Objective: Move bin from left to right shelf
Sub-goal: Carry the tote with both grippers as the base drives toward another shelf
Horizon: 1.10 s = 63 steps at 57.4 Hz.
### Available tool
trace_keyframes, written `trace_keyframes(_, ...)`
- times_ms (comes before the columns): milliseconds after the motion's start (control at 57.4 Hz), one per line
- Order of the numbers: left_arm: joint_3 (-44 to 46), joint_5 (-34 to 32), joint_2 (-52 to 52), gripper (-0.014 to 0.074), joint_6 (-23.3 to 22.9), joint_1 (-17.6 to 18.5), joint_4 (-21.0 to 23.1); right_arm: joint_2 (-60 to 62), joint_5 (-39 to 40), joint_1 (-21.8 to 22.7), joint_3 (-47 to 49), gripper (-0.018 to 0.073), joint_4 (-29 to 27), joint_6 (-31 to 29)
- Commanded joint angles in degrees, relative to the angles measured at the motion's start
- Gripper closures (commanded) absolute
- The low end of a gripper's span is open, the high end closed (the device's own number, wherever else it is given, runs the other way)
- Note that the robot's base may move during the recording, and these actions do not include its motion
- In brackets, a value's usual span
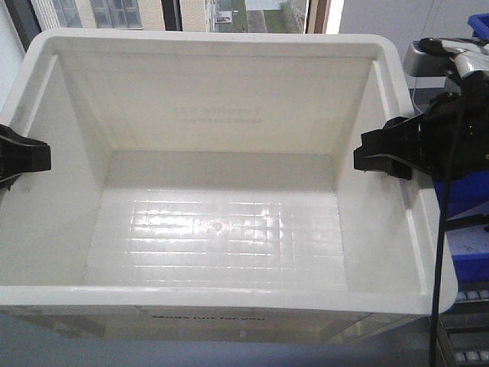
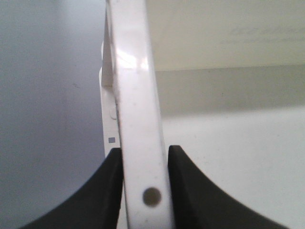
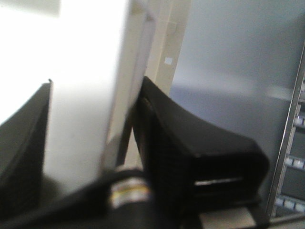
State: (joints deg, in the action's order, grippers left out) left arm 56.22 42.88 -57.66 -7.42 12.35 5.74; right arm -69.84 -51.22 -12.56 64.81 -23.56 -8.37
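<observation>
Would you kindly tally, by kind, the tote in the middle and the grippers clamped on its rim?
Large white rectangular plastic tote: 1
Black grippers clamped on its rim: 2 (left gripper, right gripper)
Total: 3

L gripper (image 1: 27, 157) comes in from the left edge of the front view, black, roughly level, tip set over the left rim of the bin (image 1: 214, 40). L wrist view: its two fingers (image 2: 100, 195) sit one on each side of that rim, both touching it, one outside the wall and one inside, clamped. R gripper (image 1: 378, 157) mirrors it on the right rim, reaching in from the right, tip pointing inward. R wrist view: outer finger (image 3: 190, 143) against the outside of the wall, inner finger (image 3: 21, 138) inside, wall pinched between them. R wrist (image 1: 454, 122) is black and bulky behind the gripper, w/ a black cable (image 1: 442, 245) hanging down from it and a silver link (image 1: 451, 50) above.
</observation>
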Motion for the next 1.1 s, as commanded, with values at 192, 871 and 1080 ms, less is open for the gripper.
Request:
trace_keyframes(192, 2.42, -7.67, 1.82, 0.0603, 2.59, 0.81, 2.11, 1.99, 5.08, 0.01, 2.22, 0.0564, -2.68, -2.99)
trace_keyframes(871, 2.42, -7.67, 1.82, 0.0603, 2.59, 0.81, 2.11, 1.99, 5.08, 0.01, 2.22, 0.0564, -2.68, -2.99)
trace_keyframes(1080, 2.42, -7.73, 1.72, 0.0603, 2.59, 0.81, 2.11, 1.99, 5.08, 0.01, 2.22, 0.0564, -2.68, -2.99)
